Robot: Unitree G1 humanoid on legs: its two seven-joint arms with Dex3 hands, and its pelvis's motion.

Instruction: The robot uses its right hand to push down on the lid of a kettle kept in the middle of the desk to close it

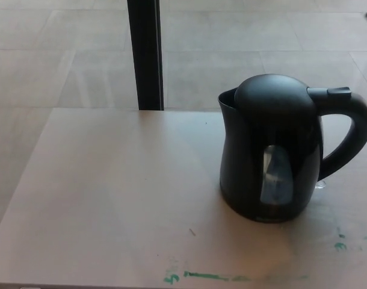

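A black electric kettle (274,150) stands upright on the pale desk (111,192), right of centre. Its domed lid (271,96) lies flat down on the body, with the spout at the left and the curved handle (352,135) at the right. A clear water window (275,174) faces me. Only a dark tip of my right hand shows in the head view, at the top right corner.
A black vertical post (145,54) rises behind the desk's far edge, left of the kettle. Green paint smears (201,277) mark the desk near its front edge and at the right. Beyond the desk lies a tiled floor (63,54).
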